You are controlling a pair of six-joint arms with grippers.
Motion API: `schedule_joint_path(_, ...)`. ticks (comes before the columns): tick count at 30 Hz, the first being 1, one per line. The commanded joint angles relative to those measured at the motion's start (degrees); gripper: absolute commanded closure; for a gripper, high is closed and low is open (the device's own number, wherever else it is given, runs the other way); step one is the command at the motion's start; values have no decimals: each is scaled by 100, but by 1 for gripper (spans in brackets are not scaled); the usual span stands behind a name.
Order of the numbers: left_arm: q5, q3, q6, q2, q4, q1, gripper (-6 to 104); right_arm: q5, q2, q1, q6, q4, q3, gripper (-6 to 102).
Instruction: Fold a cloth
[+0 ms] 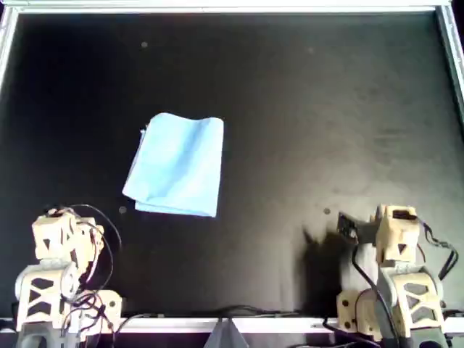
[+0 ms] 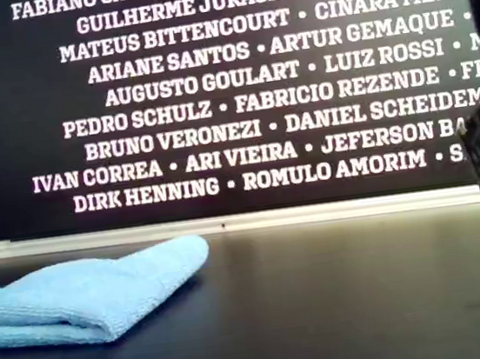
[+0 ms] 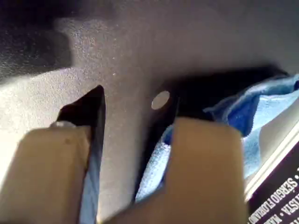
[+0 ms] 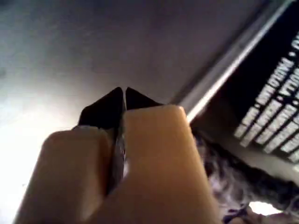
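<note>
**Cloth** [image 1: 177,165]: one, sky-blue, plain. It lies flat on the desk [image 1: 326,109] at about 9 o'clock from the desk's centre in the overhead view. It is doubled over, and the exterior view shows stacked layers with a rounded fold toward that view's right [image 2: 88,294]. Neither claw touches it.

**My first claw** [image 3: 136,105]: its jaws stand apart and are empty, with bare desk between the dark tips. The cloth's edge [image 3: 261,112] is near, just past one finger. A small pale spot [image 3: 160,100] sits on the desk ahead of the tips. Its arm [image 1: 61,239] is at 7 o'clock in the overhead view, with the cloth at about 1 o'clock from it.

**My second claw** [image 4: 124,91]: its jaws are pressed together and hold nothing, above bare desk. Its arm [image 1: 395,239] is at 5 o'clock in the overhead view, well apart from the cloth.

**Desk**: black and matte, with a light rim [image 1: 217,7] along the 12 o'clock edge.

**Wall** [image 2: 248,100]: black, printed with rows of white names, standing behind the rim in the exterior view.

**Cables** [image 1: 101,225]: dark loops at the first arm's base.
</note>
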Motion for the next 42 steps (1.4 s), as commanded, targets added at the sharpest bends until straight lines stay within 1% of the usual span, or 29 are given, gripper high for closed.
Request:
schedule_joint_path(1,26,-53,-35,53,18,88,43,-18,211,35,-26,132,88,96)
schedule_joint_path(4,26,-53,-35,44,18,53,43,26,202,202,-53,132,88,95)
schedule_joint_path(10,26,-53,-35,44,18,53,43,35,193,1266,-53,132,88,95)
schedule_joint_path(12,26,-53,-35,44,18,53,43,35,193,1389,-53,132,88,95)
schedule_joint_path(42,26,-53,-35,44,18,53,43,35,193,1389,-62,123,88,95)
